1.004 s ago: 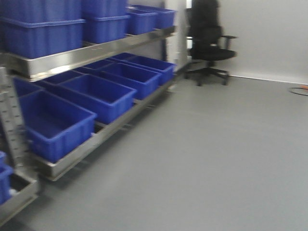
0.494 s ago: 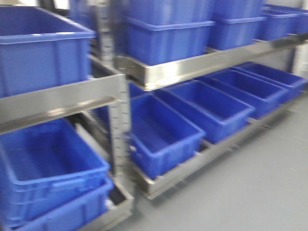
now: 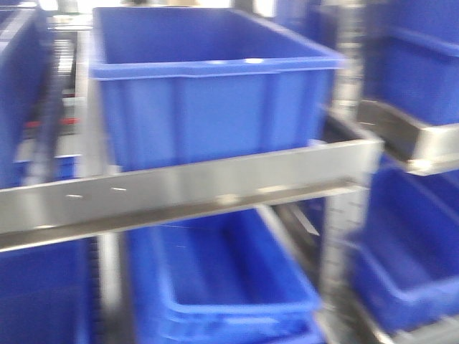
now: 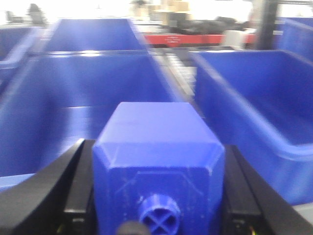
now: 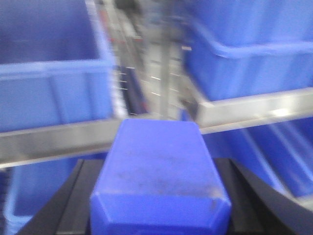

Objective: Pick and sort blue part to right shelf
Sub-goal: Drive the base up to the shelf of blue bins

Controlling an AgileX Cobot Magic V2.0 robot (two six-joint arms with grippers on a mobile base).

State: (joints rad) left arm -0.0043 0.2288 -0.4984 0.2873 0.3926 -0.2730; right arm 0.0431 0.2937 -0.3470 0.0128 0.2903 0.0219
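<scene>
Left jaws: closed on the blue part point(image 4: 159, 147), its knob turned toward the camera.
Right jaws: closed on a second blue part point(image 5: 159, 166).
Right shelf point(image 3: 215, 188): both parts are held in front of it, facing its blue bins point(image 3: 208, 115).

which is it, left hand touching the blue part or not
Touching. Left wrist view: the blue part sits clamped between the left hand's black fingers, no gap either side.

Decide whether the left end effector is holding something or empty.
Holding. The left end effector is shut on a small solid-blue plastic block, its black fingers pressed against both sides.
</scene>
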